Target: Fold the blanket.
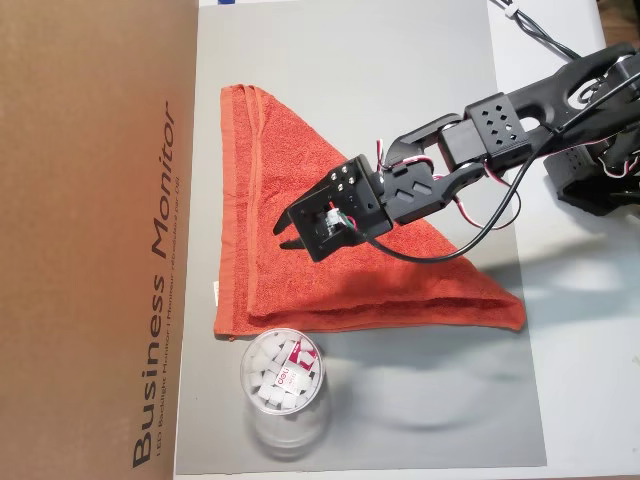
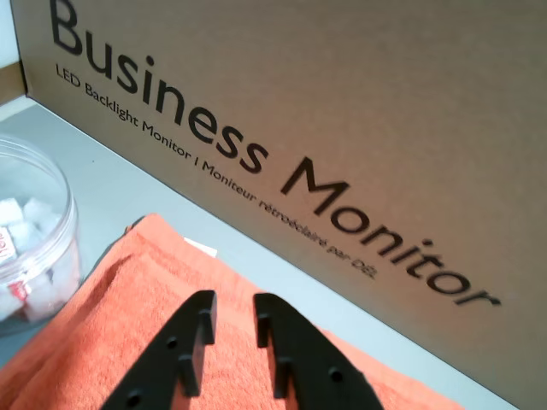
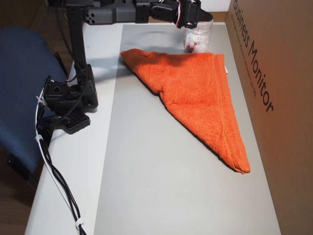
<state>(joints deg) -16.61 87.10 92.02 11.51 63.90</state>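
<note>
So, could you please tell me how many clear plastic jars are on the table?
1. The clear jar stands on the grey mat, just beyond one straight edge of the folded orange blanket, near the cardboard box. Nothing suggests another is hidden.

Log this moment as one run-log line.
task: fold blanket | blanket: triangle on grey mat | gripper: above blanket, jaws slightly apart, empty | jar: beside blanket edge | box: along mat

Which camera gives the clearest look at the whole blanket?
An overhead view shows the blanket best: its whole triangle lies unobstructed. In another overhead view the arm covers its middle; the wrist view shows only a corner.
</note>
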